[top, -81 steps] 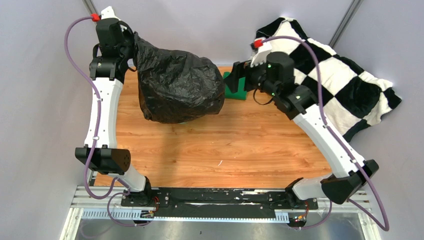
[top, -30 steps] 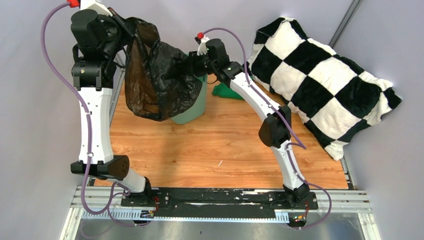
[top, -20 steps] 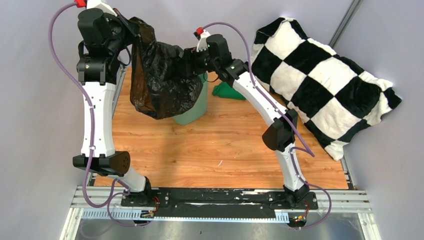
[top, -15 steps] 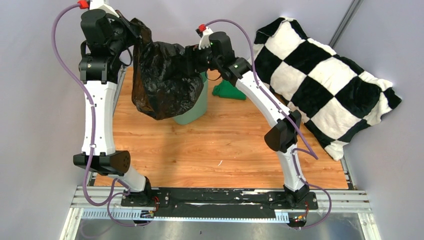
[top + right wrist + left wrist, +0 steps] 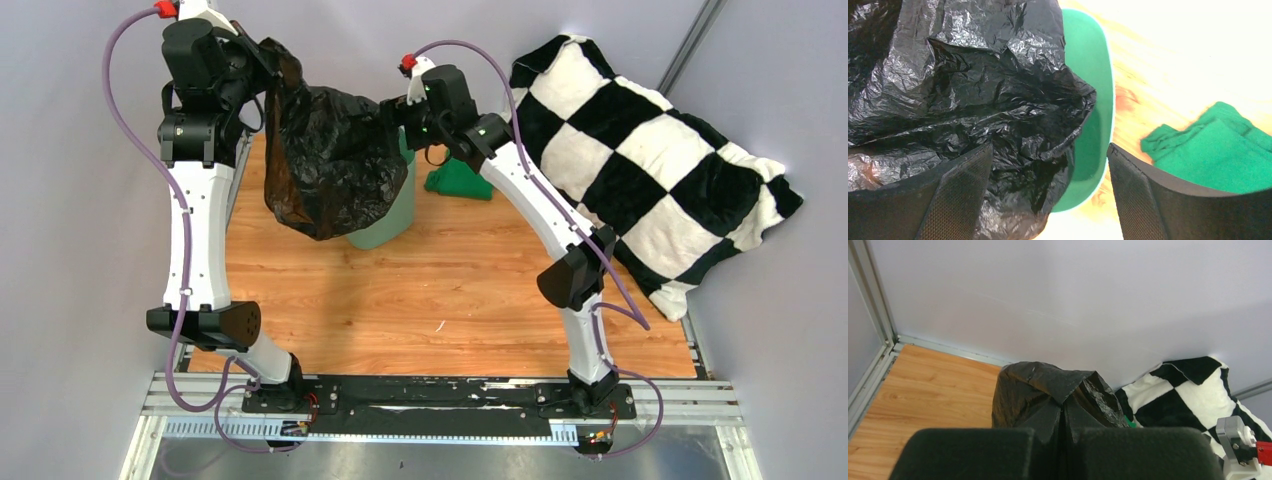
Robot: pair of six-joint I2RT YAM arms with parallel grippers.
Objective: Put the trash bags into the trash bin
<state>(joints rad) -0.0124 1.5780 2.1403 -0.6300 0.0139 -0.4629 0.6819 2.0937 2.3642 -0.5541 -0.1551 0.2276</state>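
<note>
Top view, upper left of frame: L gripper [image 5: 258, 72] is up high, clamped tight on the gathered neck of the black bag [image 5: 335, 160]. L wrist cam confirms it, w/ the crinkled plastic pinched btwn the two pads [image 5: 973, 452] and puffing up above them.

The bag hangs from that pinch and drapes over the mint bin [image 5: 388, 222], center-left of frame. Only the bin's right wall and lower edge show. Can't tell how much of the bag sits inside.

R gripper [image 5: 396, 110] is at the bag's right shoulder, upper center. On the R wrist cam its jaws stand wide, fingers [image 5: 955, 197] at bottom left and bottom right. Bag folds and the bin rim [image 5: 1108, 105] show btwn them, nothing pinched.

Green cloth [image 5: 460, 182] lies on the wood table [image 5: 450, 290] just right of the bin. Checkered cushion [image 5: 650, 150] fills the upper right.
</note>
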